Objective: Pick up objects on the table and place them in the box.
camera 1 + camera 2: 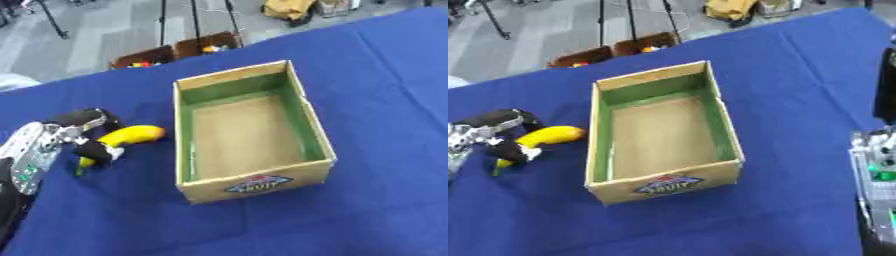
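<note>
While the box is sitting empty mid-table, I am curling my left hand around the banana near the table's left edge; placing it is remaining.

Yellow banana beside open box

Even, bright overhead light. I see only a soft shadow inside the box. Whole frame slightly blurred; my left hand smeared. No glare on blue cloth.
</note>
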